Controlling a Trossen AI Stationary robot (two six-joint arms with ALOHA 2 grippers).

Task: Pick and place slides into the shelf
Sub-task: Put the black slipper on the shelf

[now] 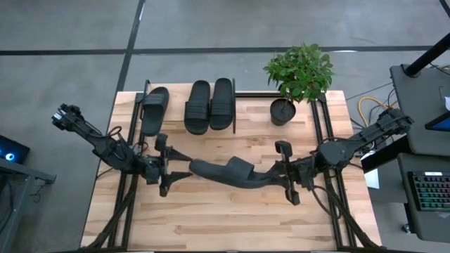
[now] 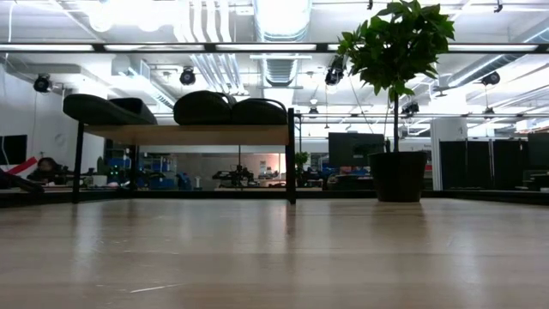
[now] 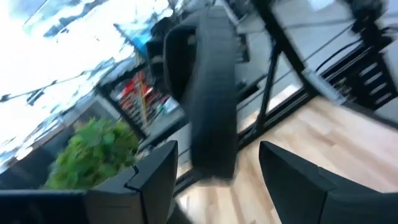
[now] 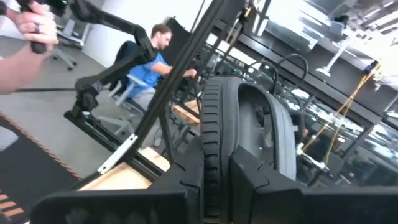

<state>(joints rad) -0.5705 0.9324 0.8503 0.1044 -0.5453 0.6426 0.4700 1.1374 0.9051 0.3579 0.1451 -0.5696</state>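
Note:
Three black slides lie on the shelf (image 1: 234,112) at the far edge: one (image 1: 155,107) on the left and two side by side (image 1: 198,105), (image 1: 222,103). The low view shows them on top of the shelf board (image 2: 184,135). The fourth slide (image 1: 228,172) hangs over mid-table between both grippers and does not show in the low view. My right gripper (image 1: 273,176) is shut on its right end. My left gripper (image 1: 179,167) is open, one finger on each side of the slide's left end (image 3: 211,155), with a gap showing on both sides. My right gripper (image 4: 217,186) pinches the slide's end nearer the strap, with the ribbed sole edge (image 4: 211,134) between its two fingers. The fingers come level from the table's right side and lie along the slide. The slide is lifted clear, reaching toward the left gripper.
A potted plant (image 1: 299,77) stands at the far edge, right of the shelf, and also shows in the low view (image 2: 396,103). Black frame rails (image 1: 320,133) run down both table sides. A seated person (image 4: 152,50) and a hand (image 4: 25,25) show beyond the table.

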